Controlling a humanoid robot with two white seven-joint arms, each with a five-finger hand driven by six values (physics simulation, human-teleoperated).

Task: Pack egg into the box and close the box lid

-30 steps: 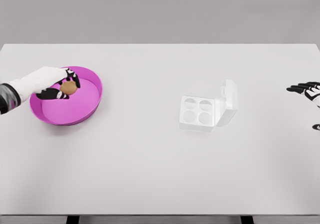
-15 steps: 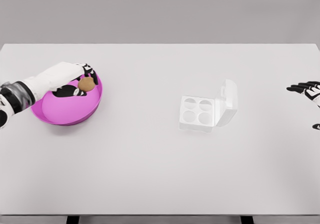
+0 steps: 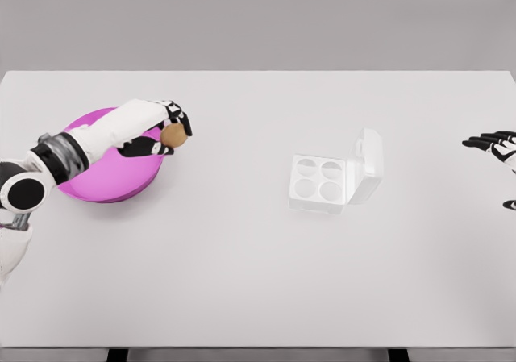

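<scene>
Surface: a wide pale grey table (image 3: pixel 242 281) under a plain grey backdrop, seen from the head view.
Left hand: the left hand (image 3: pixel 165 126) reaches in from the lower left on a white arm, its dark fingers (image 3: pixel 145 146) curled around the egg (image 3: pixel 173 135), which it holds clear of the table.
Egg: brown, pinched at the fingertips, just past the right rim of the bowl.
Bowl: a magenta bowl (image 3: pixel 113 186) lies under and behind the left forearm, mostly to the hand's left.
Box: a white egg box (image 3: pixel 319 183) sits well apart to the right of the left hand, roughly between the two hands; its four round cups are all bare.
Lid: the lid (image 3: pixel 369 162) stands tilted up on the box's far right side, open.
Right hand: the right hand (image 3: pixel 496 146) shows at the right edge, fingers spread and holding nothing, well apart from the box.
</scene>
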